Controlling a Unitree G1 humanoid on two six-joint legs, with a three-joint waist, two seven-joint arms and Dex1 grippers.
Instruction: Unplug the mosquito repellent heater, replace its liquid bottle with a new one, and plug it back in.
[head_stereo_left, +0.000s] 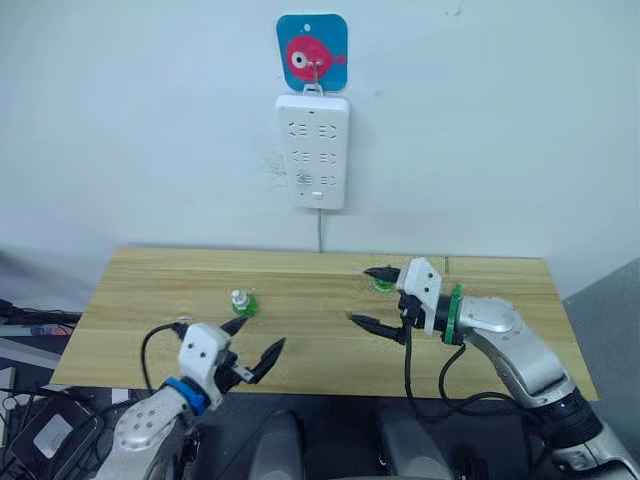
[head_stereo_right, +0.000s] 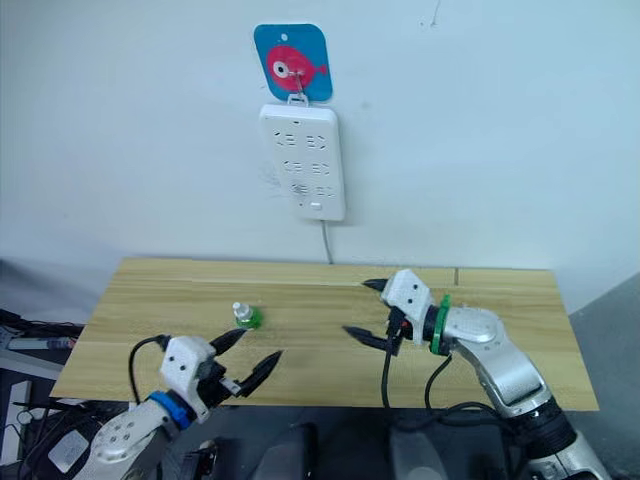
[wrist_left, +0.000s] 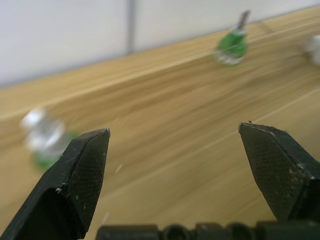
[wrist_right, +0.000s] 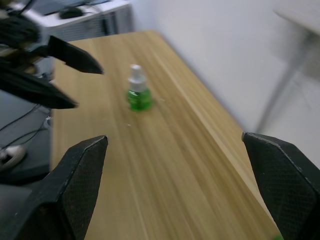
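Wooden table: capped green bottle upright; left gripper and right gripper jaws wide, empty.

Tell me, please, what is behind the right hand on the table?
Behind the open right hand, a small green bottle stands on the wooden table. The upper finger covers most of it, so its top cannot be seen.

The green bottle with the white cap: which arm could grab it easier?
Left, probably. The green bottle with the white cap stands on the table just ahead of the left gripper, whose jaws are open. The right gripper, also open, is farther across, beside the other green bottle.
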